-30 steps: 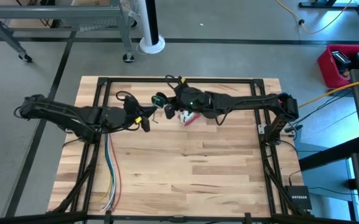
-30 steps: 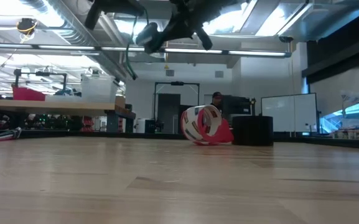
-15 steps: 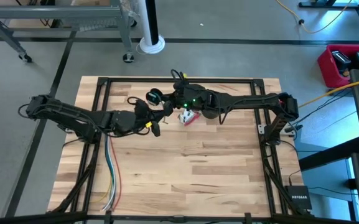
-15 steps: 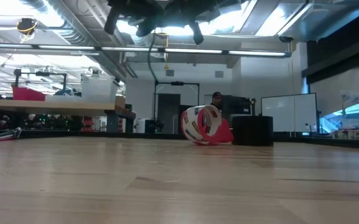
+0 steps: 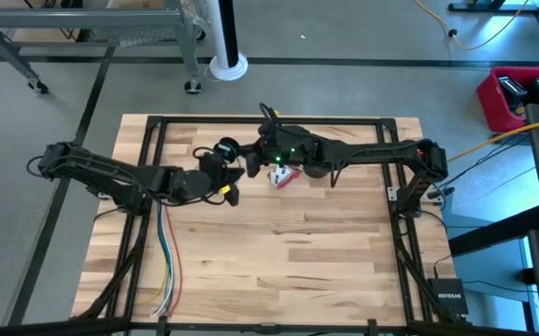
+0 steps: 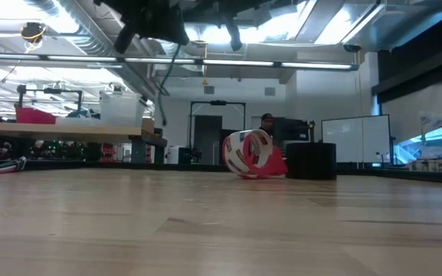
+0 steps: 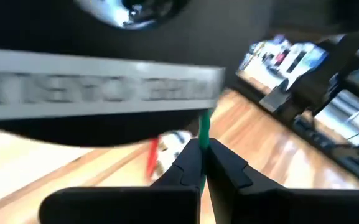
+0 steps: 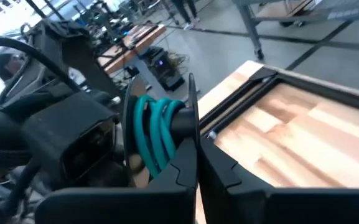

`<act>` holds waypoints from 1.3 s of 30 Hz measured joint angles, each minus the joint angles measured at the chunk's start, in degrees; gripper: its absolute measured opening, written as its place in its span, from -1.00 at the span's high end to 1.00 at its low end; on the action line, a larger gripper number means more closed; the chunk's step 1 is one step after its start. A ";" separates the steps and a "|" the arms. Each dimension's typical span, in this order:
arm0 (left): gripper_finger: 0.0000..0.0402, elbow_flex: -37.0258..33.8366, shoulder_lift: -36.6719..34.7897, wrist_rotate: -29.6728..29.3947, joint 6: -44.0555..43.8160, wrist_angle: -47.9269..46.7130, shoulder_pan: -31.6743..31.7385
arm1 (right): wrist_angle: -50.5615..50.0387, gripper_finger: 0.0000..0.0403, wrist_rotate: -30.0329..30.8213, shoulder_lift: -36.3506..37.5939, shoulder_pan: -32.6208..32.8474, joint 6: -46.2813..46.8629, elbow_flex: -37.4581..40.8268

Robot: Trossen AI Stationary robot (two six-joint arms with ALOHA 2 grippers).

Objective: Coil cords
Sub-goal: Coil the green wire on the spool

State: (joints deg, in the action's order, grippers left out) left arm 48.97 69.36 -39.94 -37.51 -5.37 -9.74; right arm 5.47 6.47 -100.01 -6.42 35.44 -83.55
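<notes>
The thin dark-and-green cord (image 5: 224,147) is held in the air between both arms over the table's far middle. In the right wrist view its green turns (image 8: 157,134) sit wound between two thin dark round rims. My right gripper (image 8: 196,158) is shut on this bundle and also shows in the high view (image 5: 248,161). My left gripper (image 7: 202,152) is shut on a green strand, just left of and nearer than the bundle in the high view (image 5: 230,183). A dark loop (image 6: 171,65) hangs below them. My left gripper pinches a single green strand (image 7: 203,127) between its two fingers at their free ends. The strand rises out of the fingers and is clear of the table. My right gripper pinches the wound bundle at the edge of one dark round rim (image 8: 191,115). The fingers come level from the table's right. The bundle is lifted clear of the table.
A white-and-red tape roll (image 5: 280,175) stands on the table under my right arm and also shows in the low view (image 6: 253,153). Long green, yellow, red and white wires (image 5: 166,261) lie along the table's left side. A black frame (image 5: 395,168) borders the table.
My left gripper has moved toward the table's right, closer to my right gripper. My right gripper has carried the round bundle a little toward the table's left. Both stay shut and high above the table.
</notes>
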 joint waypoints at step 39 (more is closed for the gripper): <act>0.69 -0.09 -1.77 2.71 -6.00 -19.93 -0.06 | -5.95 0.99 1.97 6.59 0.00 -2.59 -0.13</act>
State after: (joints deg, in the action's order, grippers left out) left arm 48.88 67.59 -37.22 -43.51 -25.30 -9.80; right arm -0.48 8.44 -93.42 -6.42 32.86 -83.68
